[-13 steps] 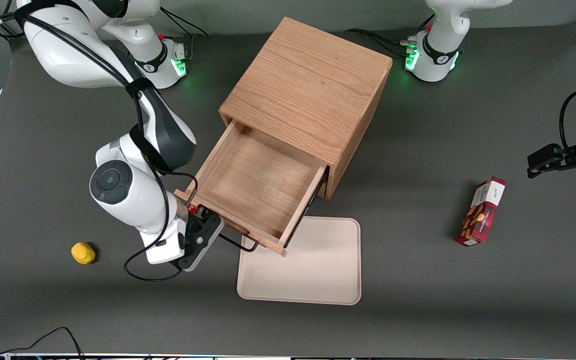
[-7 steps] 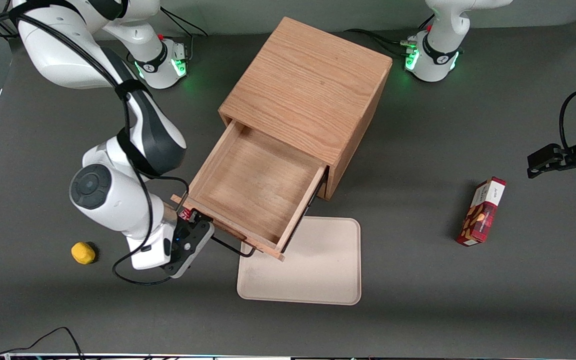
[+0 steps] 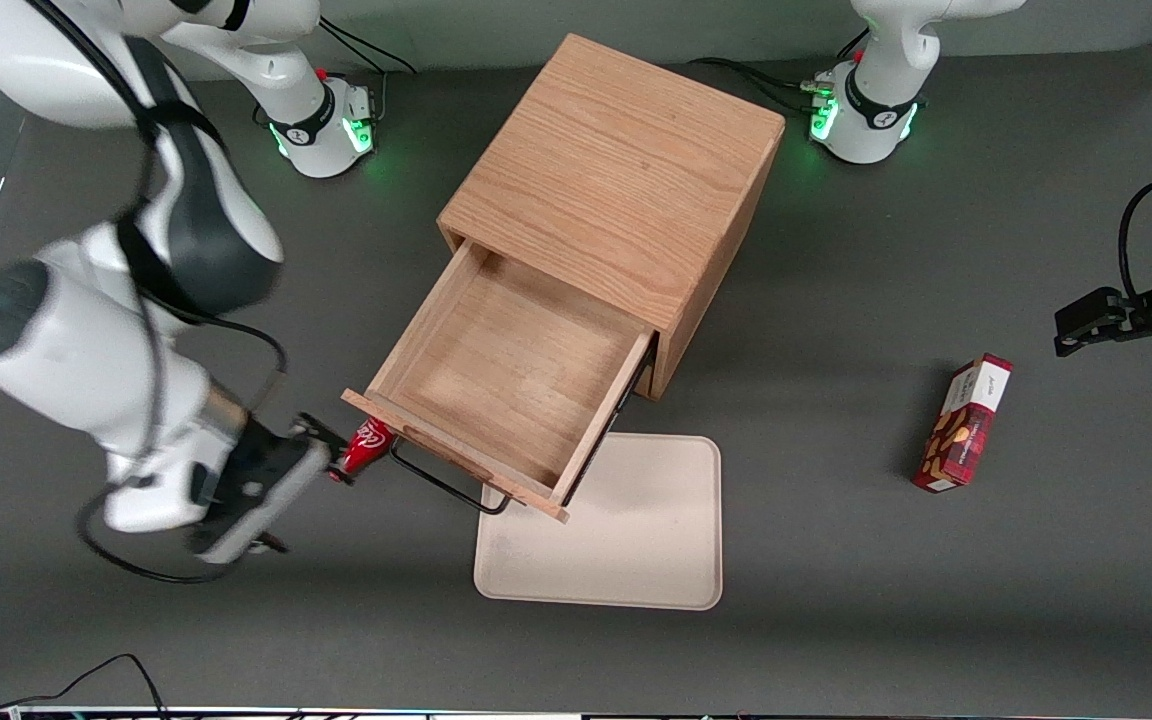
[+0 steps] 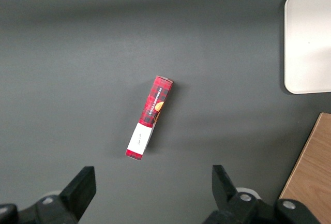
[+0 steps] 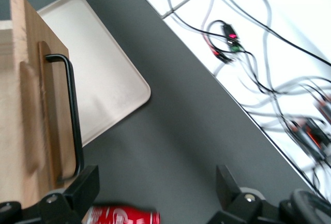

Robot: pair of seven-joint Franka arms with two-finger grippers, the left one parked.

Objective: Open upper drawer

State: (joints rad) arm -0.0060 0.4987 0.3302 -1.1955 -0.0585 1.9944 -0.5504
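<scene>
I see the upper drawer (image 3: 506, 390) pulled well out of the oak cabinet (image 3: 616, 170); my gripper (image 3: 311, 440) hangs spread wide, holding nothing, beside the drawer's front.

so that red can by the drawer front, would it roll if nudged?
Probably: the red can lies on its side on the flat table. It may bump the upper drawer beside it. The open pincer hovers near.

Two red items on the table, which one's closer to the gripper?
The red soda can, lying on its side just off the upper drawer's front corner, right beside the open gripper. The red snack box lies toward the parked arm's end.
</scene>
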